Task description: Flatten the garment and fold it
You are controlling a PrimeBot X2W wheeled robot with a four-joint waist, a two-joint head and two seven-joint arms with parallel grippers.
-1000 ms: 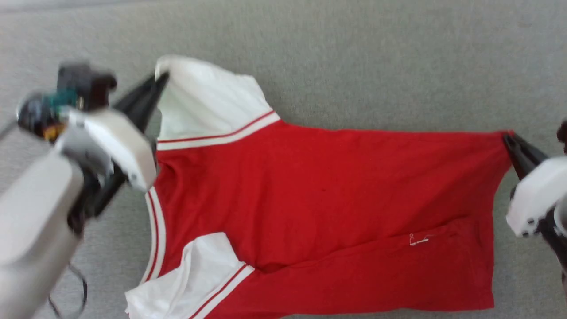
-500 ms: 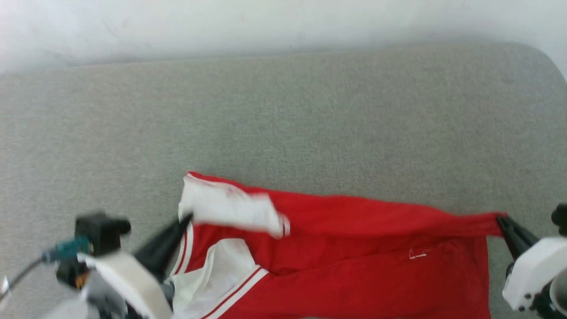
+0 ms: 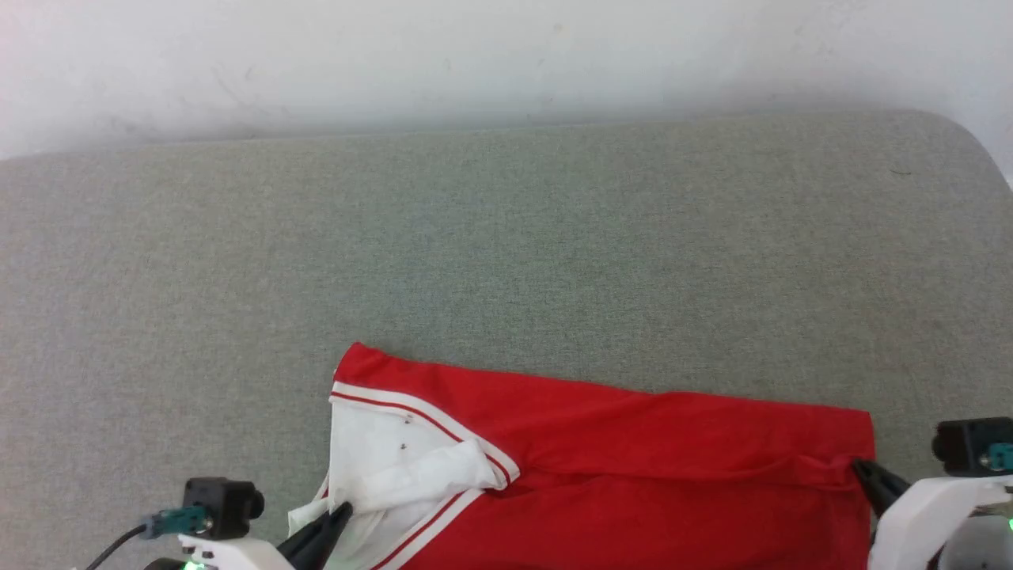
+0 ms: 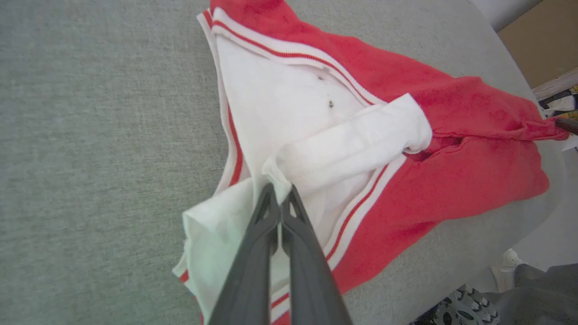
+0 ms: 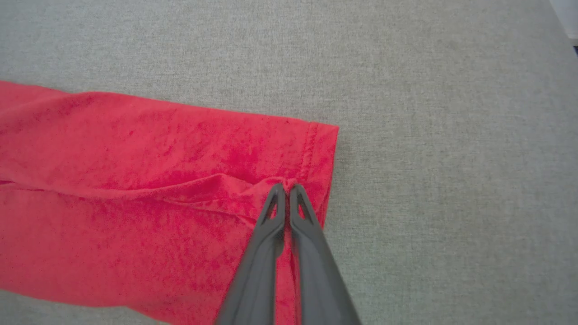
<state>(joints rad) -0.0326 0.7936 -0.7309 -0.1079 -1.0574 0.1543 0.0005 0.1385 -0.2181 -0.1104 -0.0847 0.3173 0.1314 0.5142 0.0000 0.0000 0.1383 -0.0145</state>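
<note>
At the lower left of the head view, the left gripper (image 3: 345, 511) has two slim dark-grey fingers set in a glossy white shell (image 3: 237, 552). A boxy black camera block (image 3: 223, 505) sits on it, with a teal plug (image 3: 179, 522) and a thin black cable (image 3: 111, 548) running off left. A small green light (image 3: 190, 565) glows at the bottom edge. The right gripper (image 3: 858, 467), lower right, is the same make: white rounded casing (image 3: 918, 514), black block (image 3: 967, 445), teal connector (image 3: 1002, 457). In the wrist views the fingers (image 4: 253, 271) are matte and taper to points, each with a triangular cut-out near the tip.
</note>
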